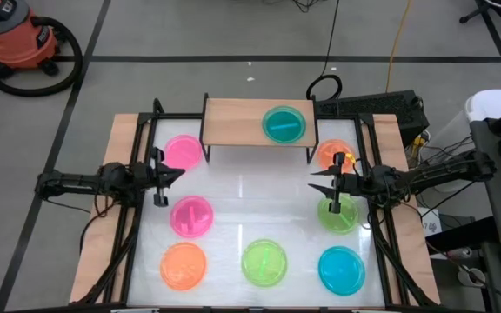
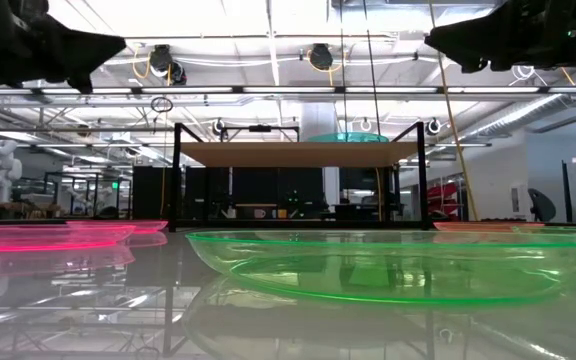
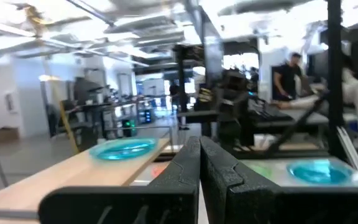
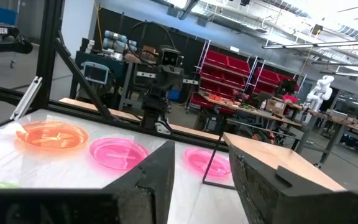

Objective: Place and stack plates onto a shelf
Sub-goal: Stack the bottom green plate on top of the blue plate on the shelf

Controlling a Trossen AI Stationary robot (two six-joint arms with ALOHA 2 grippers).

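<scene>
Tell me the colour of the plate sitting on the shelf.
Teal blue; the plate on the shelf shows best in the high view.

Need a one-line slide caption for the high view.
One teal plate on the shelf; seven plates on the table; both arms hover.

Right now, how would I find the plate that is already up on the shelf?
Look at the far middle of the white table, where a little wooden shelf stands on thin black legs. On its right half lies one round teal-blue plate. It is the only plate raised off the table; the other blue one lies on the tabletop at the near right corner.
</scene>
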